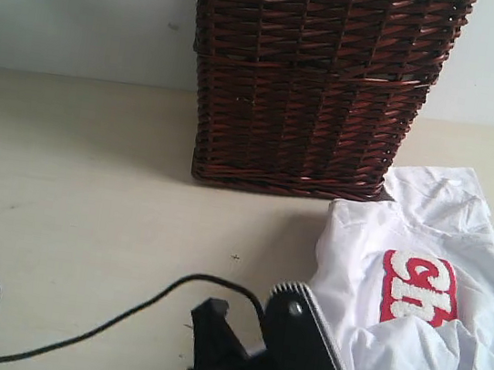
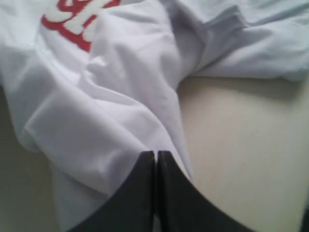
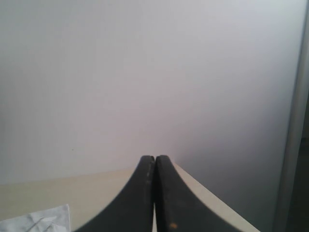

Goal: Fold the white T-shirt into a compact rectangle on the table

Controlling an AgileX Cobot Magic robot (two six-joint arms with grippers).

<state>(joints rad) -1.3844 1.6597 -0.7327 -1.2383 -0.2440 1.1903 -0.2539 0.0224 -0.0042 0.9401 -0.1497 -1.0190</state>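
- At the near edge of the bench (image 1: pixel 91 182): left gripper (image 2: pixel 155 155) pressed together against a fold of the white T-shirt (image 1: pixel 376 249); can't tell if cloth is caught.
- T-shirt lies rumpled right of centre, red patch up. No clean fold visible, so I'd judge nearly all the folding is left.
- Right gripper (image 3: pixel 155 158) pressed together, empty, facing the wall (image 3: pixel 145 72).
- Wicker basket (image 1: pixel 310 93) behind, just beside the T-shirt.

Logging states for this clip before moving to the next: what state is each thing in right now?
white T-shirt: unfolded, crumpled on the table, red patch up.
wicker basket: upright on the table, beside the shirt.
left gripper: shut, tips at a shirt fold; grip unclear.
right gripper: shut, holding nothing.
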